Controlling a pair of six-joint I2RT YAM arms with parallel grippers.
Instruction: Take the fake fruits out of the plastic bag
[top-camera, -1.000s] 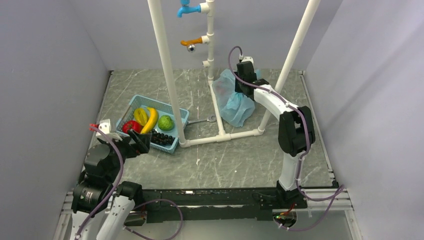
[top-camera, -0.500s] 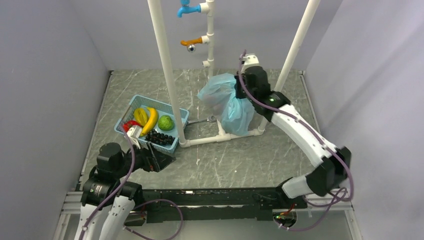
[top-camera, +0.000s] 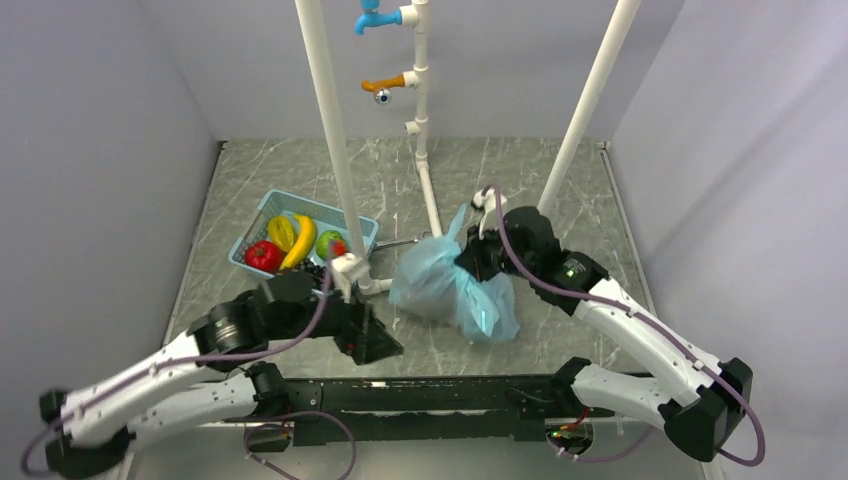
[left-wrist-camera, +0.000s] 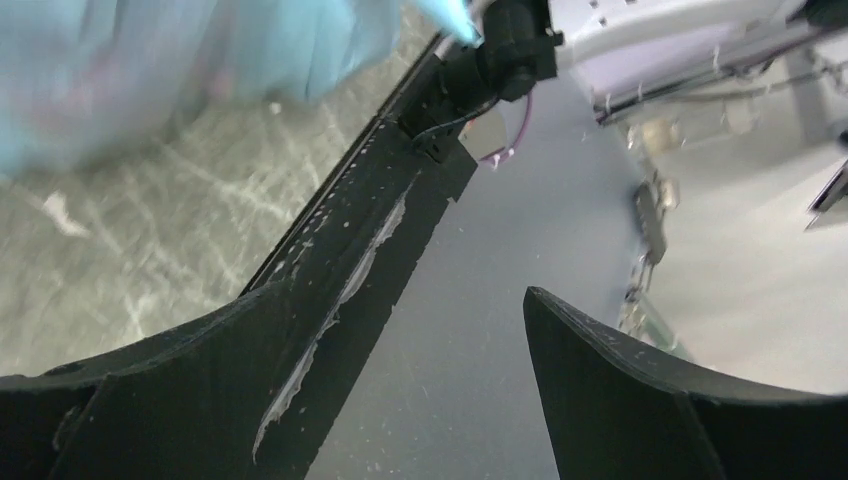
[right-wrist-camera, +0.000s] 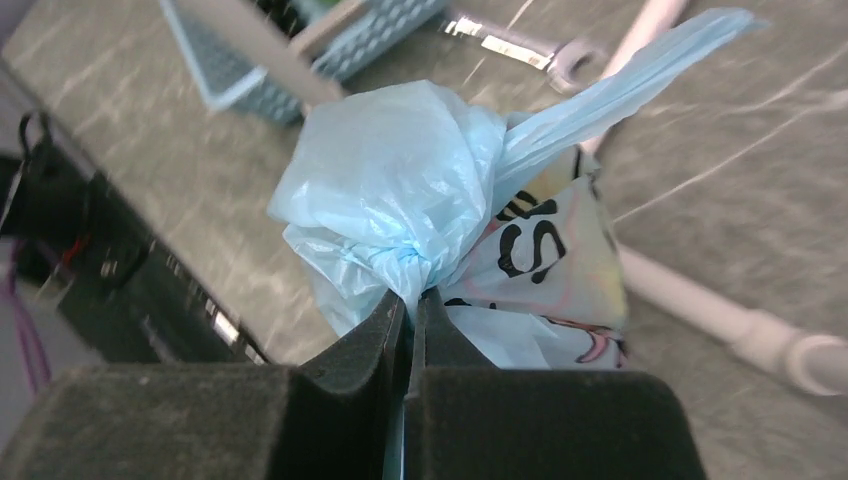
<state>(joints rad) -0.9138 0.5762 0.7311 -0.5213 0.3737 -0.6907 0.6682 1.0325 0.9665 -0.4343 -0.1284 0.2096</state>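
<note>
The right gripper (right-wrist-camera: 410, 300) clamps the knot of the crinkly light-blue plastic bag (right-wrist-camera: 400, 190), likely presenting it to the wide-open left gripper (top-camera: 372, 340) at eight o'clock.

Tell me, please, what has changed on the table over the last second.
The right gripper, jaws shut on the knotted top of the crinkly light-blue plastic bag, pulled it from the far side of the white pipe frame to the near side. The left gripper, jaws open, swung from beside the blue plastic basket rightward toward the bag. The basket, the silver wrench and the frame stayed put.
</note>
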